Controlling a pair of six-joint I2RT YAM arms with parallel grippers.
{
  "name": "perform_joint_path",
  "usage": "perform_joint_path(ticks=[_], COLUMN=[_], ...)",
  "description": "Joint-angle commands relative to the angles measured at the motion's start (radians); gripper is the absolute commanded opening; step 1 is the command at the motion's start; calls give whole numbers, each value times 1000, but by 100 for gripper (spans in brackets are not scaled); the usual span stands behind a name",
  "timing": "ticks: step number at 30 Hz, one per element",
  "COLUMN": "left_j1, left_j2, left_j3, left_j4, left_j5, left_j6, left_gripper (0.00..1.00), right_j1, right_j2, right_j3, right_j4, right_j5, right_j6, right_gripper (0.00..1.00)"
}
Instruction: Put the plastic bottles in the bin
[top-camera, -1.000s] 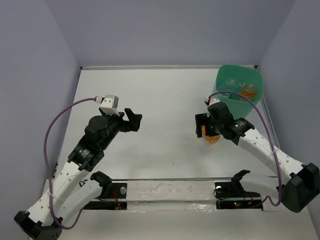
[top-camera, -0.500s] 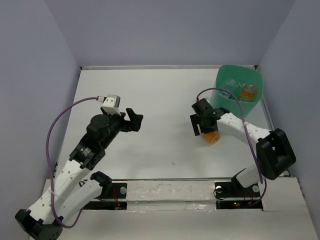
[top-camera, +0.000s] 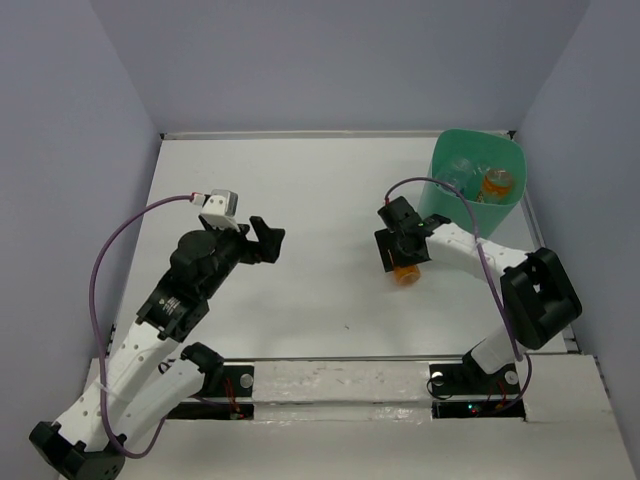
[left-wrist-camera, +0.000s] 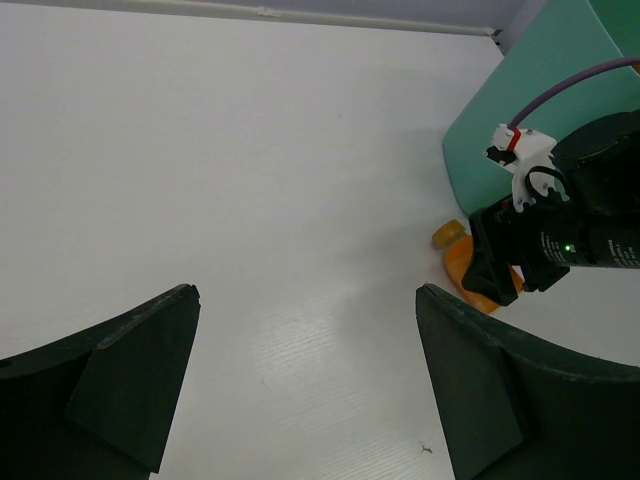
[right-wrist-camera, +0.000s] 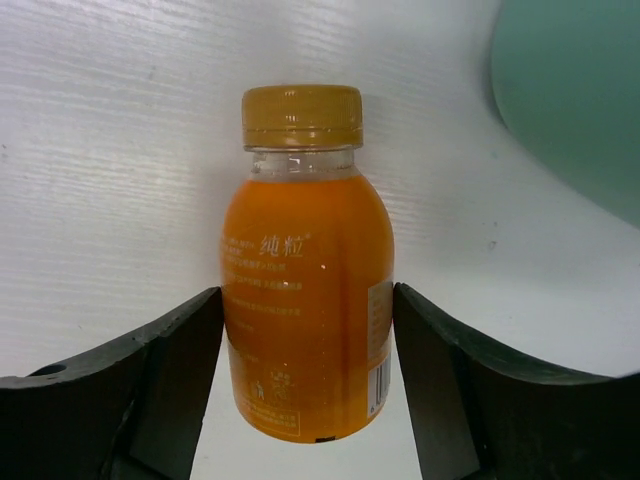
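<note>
An orange bottle (right-wrist-camera: 305, 250) with an orange cap lies on the white table between my right gripper's fingers, which are closing on both of its sides. In the top view my right gripper (top-camera: 403, 252) is over this bottle (top-camera: 404, 274), just left of the mint-green bin (top-camera: 440, 205). In the bin lie an orange bottle (top-camera: 497, 183) and clear bottles (top-camera: 460, 168). My left gripper (top-camera: 266, 240) is open and empty, at the middle left. The left wrist view shows this bottle (left-wrist-camera: 455, 255), the right gripper (left-wrist-camera: 500, 262) and the bin (left-wrist-camera: 530, 120).
The bin stands in the table's far right corner against the grey walls. The bin's wall (right-wrist-camera: 570, 90) is close to the upper right of the bottle on the table. A purple cable (top-camera: 455, 190) loops from the right wrist past the bin.
My right gripper and the orange bottle have moved a little to the left, away from the bin. The right arm has swung into a new pose. The left arm has hardly moved.
</note>
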Motion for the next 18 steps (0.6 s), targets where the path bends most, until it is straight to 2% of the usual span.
perform_joint_path(ticks=[1, 2, 6, 10, 12, 13, 16, 18], left_j1=[6, 6, 9, 9, 9, 11, 14, 12], left_j2=[-27, -26, -25, -30, -33, -33, -33, -35], left_j3=[-5, -5, -5, -5, -5, -5, -5, -4], left_j4=[42, 42, 42, 44, 44, 44, 47, 47], left_j5=[2, 4, 8, 8, 11, 11, 31, 39], left_j6=[22, 22, 22, 22, 22, 22, 25, 30], left_gripper=[99, 99, 99, 99, 99, 99, 99, 99], right_j1=[11, 11, 22, 22, 22, 22, 22, -17], right_j2=[24, 19, -100, -309, -412, -439, -499, -496], right_j3=[5, 7, 22, 89, 161, 189, 307, 377], right_j4=[71, 75, 88, 91, 91, 89, 109, 135], right_j5=[-36, -38, -67, -124, -92, -60, 191, 266], right_j6=[27, 30, 35, 30, 21, 15, -46, -88], right_gripper=[66, 56, 43, 37, 36, 36, 35, 34])
